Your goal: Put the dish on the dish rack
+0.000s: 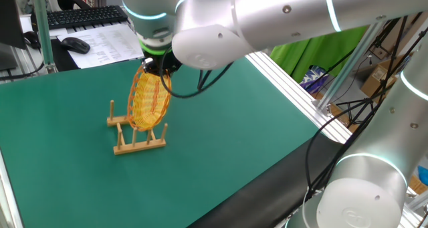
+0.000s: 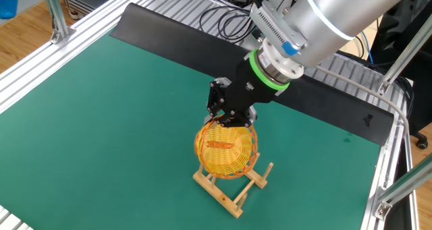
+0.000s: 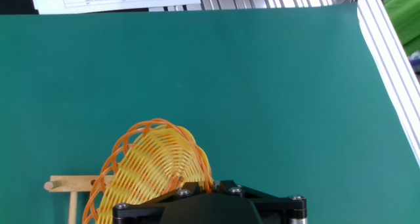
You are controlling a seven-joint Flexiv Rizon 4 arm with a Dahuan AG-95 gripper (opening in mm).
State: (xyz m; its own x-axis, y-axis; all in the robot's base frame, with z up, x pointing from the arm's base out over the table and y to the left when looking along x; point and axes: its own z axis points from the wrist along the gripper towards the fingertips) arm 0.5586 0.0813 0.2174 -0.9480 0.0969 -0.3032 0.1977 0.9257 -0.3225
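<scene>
The dish (image 1: 148, 101) is a yellow-orange woven wicker plate standing on edge, slightly tilted, with its lower rim down between the pegs of the dish rack (image 1: 137, 144). In the other fixed view the dish (image 2: 225, 149) shows its reddish centre streak above the light-wood rack (image 2: 233, 193). My gripper (image 2: 229, 122) is shut on the dish's top rim, coming from above. The hand view shows the dish (image 3: 154, 161) just ahead of the gripper (image 3: 180, 182), with the rim pinched between the fingers. One rack peg (image 3: 65, 183) shows at the lower left.
A green mat (image 1: 221, 134) covers the table. A keyboard (image 1: 87, 15), a mouse (image 1: 75, 45) and a printed sheet (image 1: 110, 37) lie beyond its far edge. Aluminium frame rails (image 1: 287, 74) run along the right side; a black strip (image 2: 169, 31) borders the mat.
</scene>
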